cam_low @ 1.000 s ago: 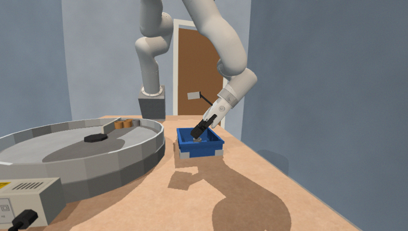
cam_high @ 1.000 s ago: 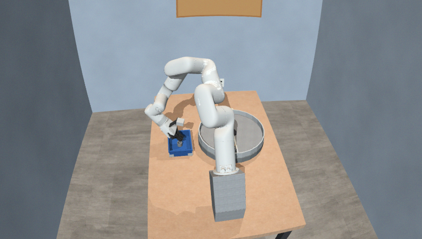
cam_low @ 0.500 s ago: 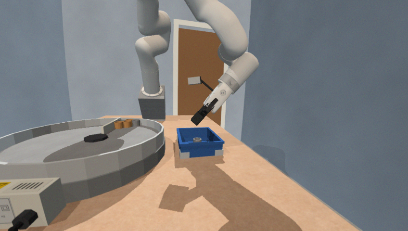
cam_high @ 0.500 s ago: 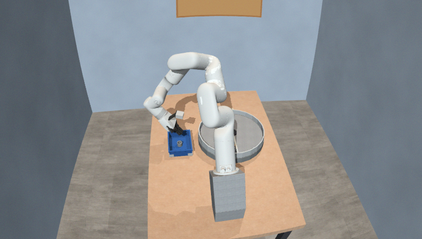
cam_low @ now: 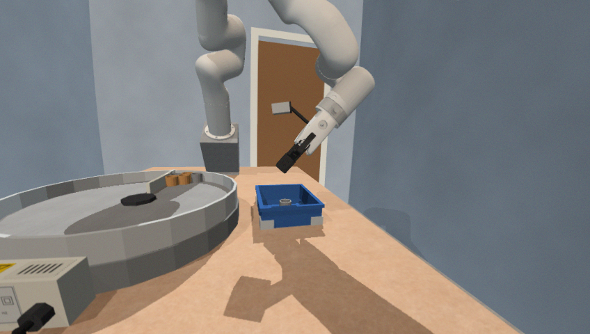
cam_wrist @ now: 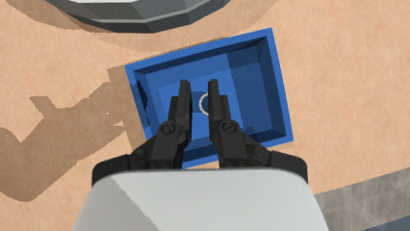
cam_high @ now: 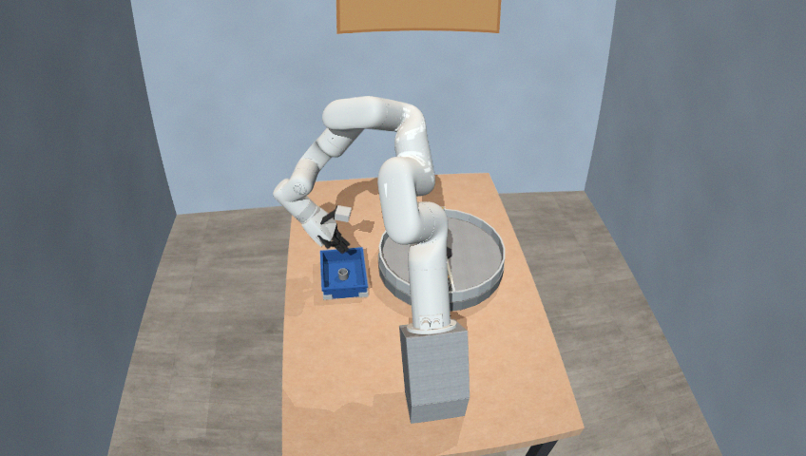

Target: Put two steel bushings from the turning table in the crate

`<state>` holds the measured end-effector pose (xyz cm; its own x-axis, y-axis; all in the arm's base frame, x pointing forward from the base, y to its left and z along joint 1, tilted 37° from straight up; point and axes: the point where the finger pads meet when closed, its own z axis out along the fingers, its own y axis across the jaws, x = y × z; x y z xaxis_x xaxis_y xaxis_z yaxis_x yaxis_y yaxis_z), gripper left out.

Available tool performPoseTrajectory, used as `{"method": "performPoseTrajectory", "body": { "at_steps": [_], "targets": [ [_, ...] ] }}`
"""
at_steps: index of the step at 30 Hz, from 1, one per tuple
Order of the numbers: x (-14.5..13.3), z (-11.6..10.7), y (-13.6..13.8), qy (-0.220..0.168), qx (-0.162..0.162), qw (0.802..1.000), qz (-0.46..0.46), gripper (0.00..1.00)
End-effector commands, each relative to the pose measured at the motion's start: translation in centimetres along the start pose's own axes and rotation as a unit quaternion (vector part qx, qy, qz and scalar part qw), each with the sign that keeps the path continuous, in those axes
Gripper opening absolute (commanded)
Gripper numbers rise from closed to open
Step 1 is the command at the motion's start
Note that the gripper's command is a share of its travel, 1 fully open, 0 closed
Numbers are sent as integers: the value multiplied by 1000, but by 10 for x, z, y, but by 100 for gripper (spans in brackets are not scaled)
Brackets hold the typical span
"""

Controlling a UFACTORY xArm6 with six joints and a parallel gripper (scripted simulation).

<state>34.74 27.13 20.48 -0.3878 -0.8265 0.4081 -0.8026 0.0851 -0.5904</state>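
Tool, black and two-fingered (cam_high: 347, 250) (cam_low: 283, 167) (cam_wrist: 198, 83): narrowly spread, empty, above the blue rectangular crate (cam_high: 345, 293) (cam_low: 289, 217) (cam_wrist: 282, 87). Below it, one grey ring-shaped steel bushing (cam_high: 343, 277) (cam_low: 285, 204) (cam_wrist: 200, 106) sits inside, upright, so I judge it stable. Beyond, beside the crate, the round grey turning table (cam_high: 497, 285) (cam_low: 165, 234) (cam_wrist: 144, 23) carries another grey bushing (cam_low: 197, 177), probably my second, near two orange-brown bushings (cam_low: 171, 180) (cam_low: 185, 178) that should stay.

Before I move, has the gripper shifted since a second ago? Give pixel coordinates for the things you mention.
Yes, the gripper (cam_high: 346, 249) (cam_low: 283, 168) (cam_wrist: 199, 93) has moved up: in the exterior view its tips were down inside the crate (cam_high: 366, 276) (cam_low: 289, 210) (cam_wrist: 283, 87), and now they hang above its rim.
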Motion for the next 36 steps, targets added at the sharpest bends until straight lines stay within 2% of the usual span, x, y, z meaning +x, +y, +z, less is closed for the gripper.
{"method": "performPoseTrajectory", "body": {
  "at_steps": [1, 35, 36],
  "targets": [
    [0, -2, -1, -2, 0, 1000, 1, 15],
    [0, -2, -1, -2, 0, 1000, 1, 15],
    [0, -2, -1, -2, 0, 1000, 1, 10]
  ]
}}
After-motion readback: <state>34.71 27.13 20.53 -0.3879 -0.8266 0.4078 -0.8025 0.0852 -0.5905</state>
